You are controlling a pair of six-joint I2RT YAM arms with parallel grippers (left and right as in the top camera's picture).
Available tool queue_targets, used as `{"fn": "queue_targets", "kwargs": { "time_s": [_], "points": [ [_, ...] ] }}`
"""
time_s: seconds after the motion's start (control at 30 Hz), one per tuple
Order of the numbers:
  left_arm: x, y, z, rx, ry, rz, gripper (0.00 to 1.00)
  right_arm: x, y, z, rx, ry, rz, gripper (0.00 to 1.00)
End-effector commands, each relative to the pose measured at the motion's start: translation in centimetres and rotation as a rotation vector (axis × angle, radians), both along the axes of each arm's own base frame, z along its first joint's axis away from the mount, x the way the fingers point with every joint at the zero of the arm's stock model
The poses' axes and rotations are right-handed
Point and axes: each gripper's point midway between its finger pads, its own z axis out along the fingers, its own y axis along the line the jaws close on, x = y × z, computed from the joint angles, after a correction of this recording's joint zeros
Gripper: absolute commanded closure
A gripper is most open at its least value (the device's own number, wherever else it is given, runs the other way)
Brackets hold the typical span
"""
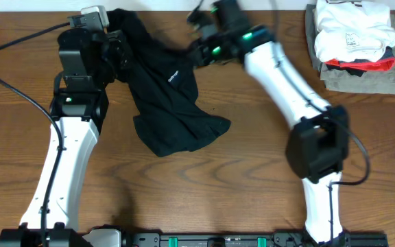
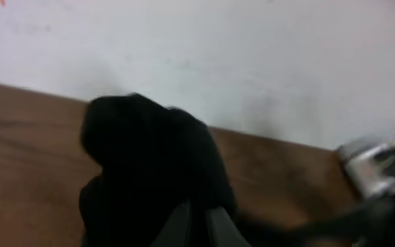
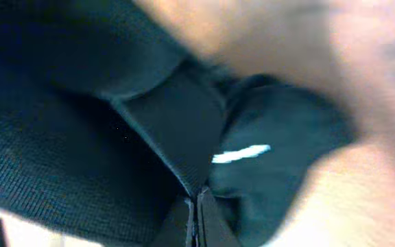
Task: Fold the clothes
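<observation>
**Both grippers clamped on the black T-shirt at the far side of the table**

Overhead: the black T-shirt hangs crumpled over the wooden table, toward the far edge, between the two arms. Its near part spreads out on the wood. The left gripper meets the shirt's far left edge and the right gripper its far right edge. A pile of garments sits in the far right corner, well apart.

Left wrist: the left gripper has its fingers drawn together on a bunched hump of black fabric, with the pale wall behind.

Right wrist: the right gripper is pinched tight on the fabric beside the ribbed collar, close to the small white label.
</observation>
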Motion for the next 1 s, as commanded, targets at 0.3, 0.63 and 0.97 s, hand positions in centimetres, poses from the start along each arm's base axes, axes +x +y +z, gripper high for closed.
{"fn": "queue_targets", "kwargs": {
  "time_s": [0.3, 0.63, 0.97],
  "points": [
    [-1.6, 1.1, -0.6, 0.094, 0.059, -0.012, 0.94, 3.7, -10.9, 4.2, -0.164, -0.173, -0.137, 0.99],
    [-1.4, 2.1, 1.7, 0.167, -0.029, 0.019, 0.94, 4.3, -11.9, 7.2, -0.22, -0.267, -0.14, 0.99],
    [-4.9, 2.1, 12.0, 0.166, -0.332, 0.043, 0.94, 1.7, -15.7, 17.4, -0.251, -0.419, -0.217, 0.99]
  ]
}}
